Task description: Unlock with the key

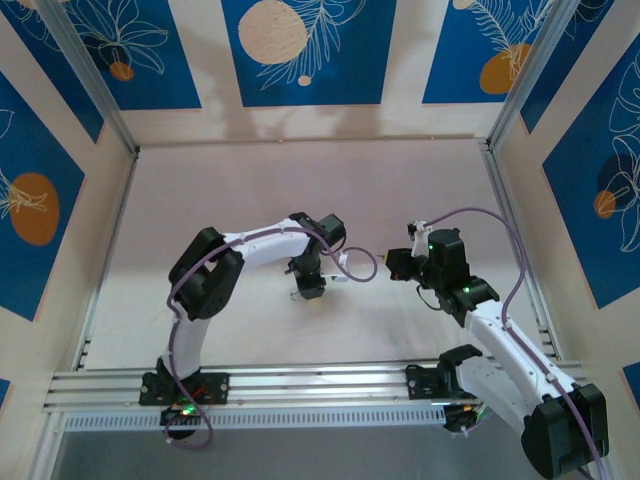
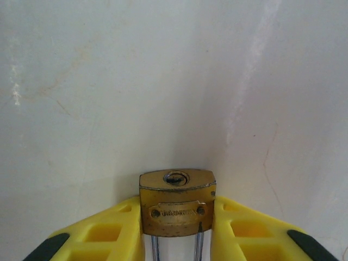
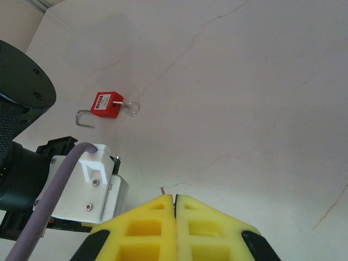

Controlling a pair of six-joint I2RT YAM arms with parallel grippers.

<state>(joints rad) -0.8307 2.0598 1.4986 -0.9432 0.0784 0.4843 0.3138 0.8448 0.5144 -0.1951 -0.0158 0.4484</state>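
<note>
ok so left fingers (image 2: 109,231) clamped on brass padlock (image 2: 175,212) above desk, keyhole (image 2: 176,178) at 12 o'clock. right fingers (image 3: 157,217) pinched shut, key tip (image 3: 162,190) poking out, I reckon. square blade to slot first, push slow, don't jab.

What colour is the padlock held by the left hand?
Golden brass padlock; clearest in left wrist view.

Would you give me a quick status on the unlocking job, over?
Left gripper shut on brass padlock, keyhole facing out. Right gripper shut, likely on key, tip just showing. Red padlock lying loose on table.
</note>
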